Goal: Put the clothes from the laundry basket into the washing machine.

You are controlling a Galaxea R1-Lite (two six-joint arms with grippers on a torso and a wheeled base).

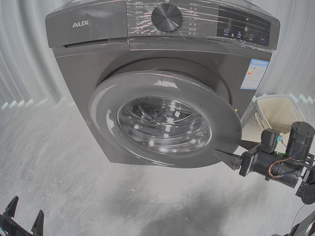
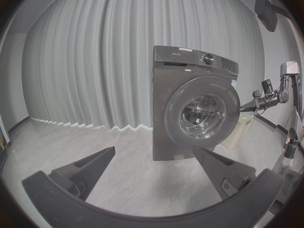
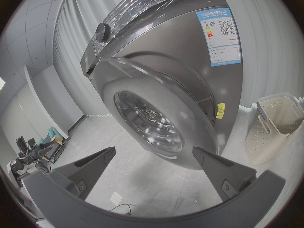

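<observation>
The right gripper (image 1: 225, 146) has its two fingers spread wide with nothing between them, their tips just at the lower right rim of the door (image 1: 108, 105). Whether they touch the rim cannot be told. The door stands ajar, swung out from the front of the washing machine (image 1: 85, 66) on its right side, so the hinge seems to be on the left.

Just right of the machine, on the floor, stands the cream laundry basket (image 1: 288, 100). No clothes can be seen through its open top. Something dark shows behind the door's glass (image 1: 164, 123), but it cannot be made out as laundry.

The left gripper (image 1: 28, 205) hangs low at the near left, well apart from the machine, its fingers also wide and empty.

Clothes would be soft, light and limp, best pinched at a bunched fold near the middle so less trails. The door is stiff, glossy and likely slippery. The right rim, farthest from the hinge, looks the best place to hook or push, with the force kept off the glass.
</observation>
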